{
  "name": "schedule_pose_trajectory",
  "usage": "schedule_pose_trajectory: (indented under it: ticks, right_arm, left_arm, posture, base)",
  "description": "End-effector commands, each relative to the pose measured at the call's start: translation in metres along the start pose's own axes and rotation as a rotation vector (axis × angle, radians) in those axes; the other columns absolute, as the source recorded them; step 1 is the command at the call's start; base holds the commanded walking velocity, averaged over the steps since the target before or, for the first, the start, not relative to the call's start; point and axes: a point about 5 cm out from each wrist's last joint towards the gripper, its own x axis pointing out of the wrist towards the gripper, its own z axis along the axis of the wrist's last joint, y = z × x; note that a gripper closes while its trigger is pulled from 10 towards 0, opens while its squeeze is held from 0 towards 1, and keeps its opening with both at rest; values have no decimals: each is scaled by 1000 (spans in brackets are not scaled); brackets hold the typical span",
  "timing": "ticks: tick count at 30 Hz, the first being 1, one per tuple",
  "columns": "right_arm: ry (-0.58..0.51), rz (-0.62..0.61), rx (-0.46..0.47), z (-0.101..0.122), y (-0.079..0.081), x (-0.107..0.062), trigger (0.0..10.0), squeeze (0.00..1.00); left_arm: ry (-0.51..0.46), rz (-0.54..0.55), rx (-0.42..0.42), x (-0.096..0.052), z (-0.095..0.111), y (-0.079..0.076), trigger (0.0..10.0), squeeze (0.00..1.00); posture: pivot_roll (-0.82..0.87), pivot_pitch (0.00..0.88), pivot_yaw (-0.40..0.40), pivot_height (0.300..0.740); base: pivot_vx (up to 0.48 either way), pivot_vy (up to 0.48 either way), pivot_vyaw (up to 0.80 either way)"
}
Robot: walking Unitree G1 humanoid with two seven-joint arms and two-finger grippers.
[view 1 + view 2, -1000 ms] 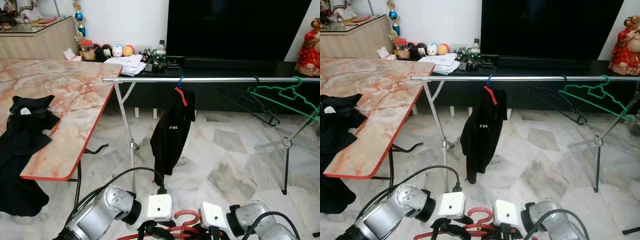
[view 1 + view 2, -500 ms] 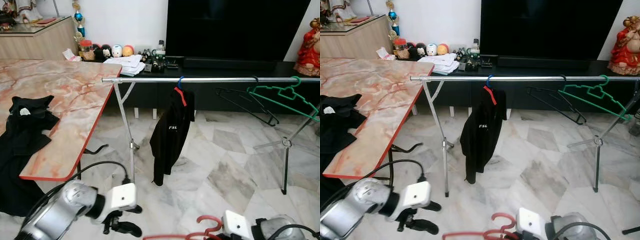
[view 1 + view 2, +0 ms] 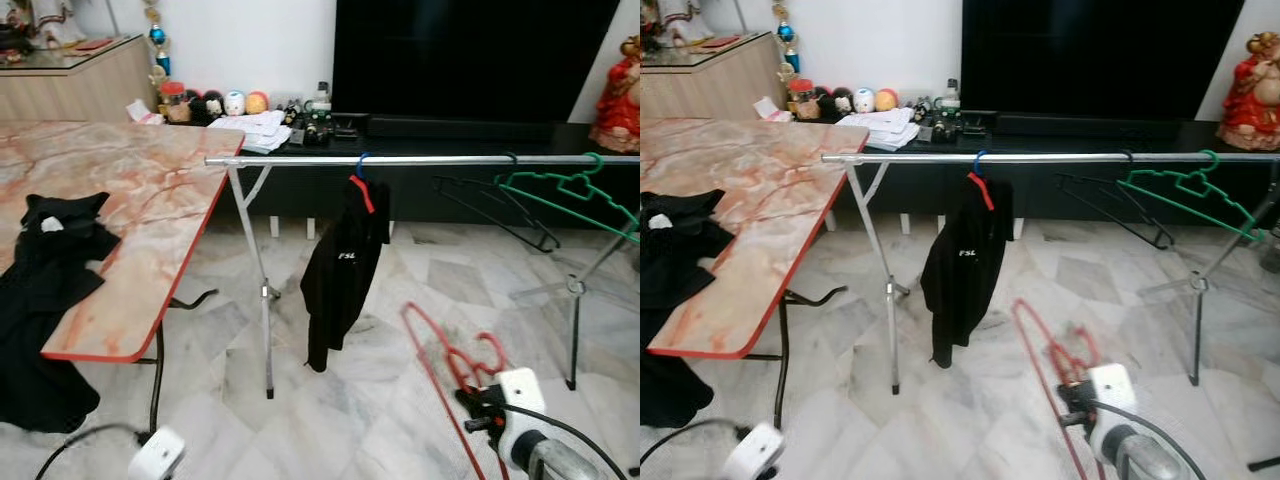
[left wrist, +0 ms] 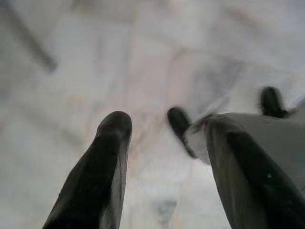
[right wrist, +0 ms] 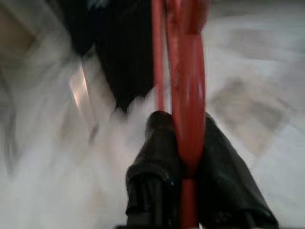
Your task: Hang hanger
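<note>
A silver clothes rail (image 3: 420, 159) crosses the scene beyond the marble floor (image 3: 380, 400). Near right, the right gripper (image 5: 183, 129) pinches a thin red hanger (image 3: 440, 355), blurred, below the rail. The left gripper (image 4: 157, 129), near left, has its fingers spread.

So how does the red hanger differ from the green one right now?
The red hanger is clamped in the right tool, low over the floor; the green hanger hangs by its hook on the rail. The red one is off the rail, the green one tilts on it. Both carry no clothes.
</note>
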Motion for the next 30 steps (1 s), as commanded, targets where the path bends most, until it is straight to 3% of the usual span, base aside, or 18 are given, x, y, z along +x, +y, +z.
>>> schedule_pose_trajectory:
  ticks: [1, 2, 4, 6, 9, 12, 16, 30]
  right_arm:
    - [-57, -187, 126, 11, 2, 0, 0, 0]
    - [-55, -246, 159, 10, 1, 0, 2392, 0]
    - [-54, -324, 211, 9, 3, 1, 10000, 0]
    - [-45, -365, 220, 10, 5, 3, 10000, 0]
    - [-18, -399, 247, 9, 4, 6, 10000, 0]
    - [-33, -423, 304, 13, 1, 7, 10000, 0]
    - [-16, -441, 264, 15, 2, 10, 10000, 0]
    - [-10, -383, 172, 18, 17, 20, 10000, 0]
  left_arm:
    - [37, 101, -100, 5, -16, -3, 10000, 0]
    - [52, 126, -127, 7, -22, -6, 10000, 0]
    - [70, 158, -196, 8, -33, -12, 10000, 0]
    - [94, 174, -283, 10, -44, -20, 10000, 0]
    - [134, 185, -346, 10, -56, -29, 10000, 0]
    - [170, 171, -336, 11, -63, -39, 10000, 0]
    - [169, 161, -320, 10, -67, -41, 10000, 0]
    - [227, 172, -312, 4, -82, -37, 10000, 0]
  posture:
    - [15, 0, 17, 740]
    - [14, 0, 17, 740]
    - [14, 0, 20, 740]
    - [14, 0, 20, 740]
    - [14, 0, 21, 740]
    - [12, 0, 24, 740]
    - [6, 0, 32, 740]
    - [17, 0, 32, 740]
  base:
    - [0, 0, 0]
    - [0, 0, 0]
    - [0, 0, 0]
    - [0, 0, 0]
    - [0, 0, 0]
    - [0, 0, 0]
    - [0, 0, 0]
    - [284, 0, 0]
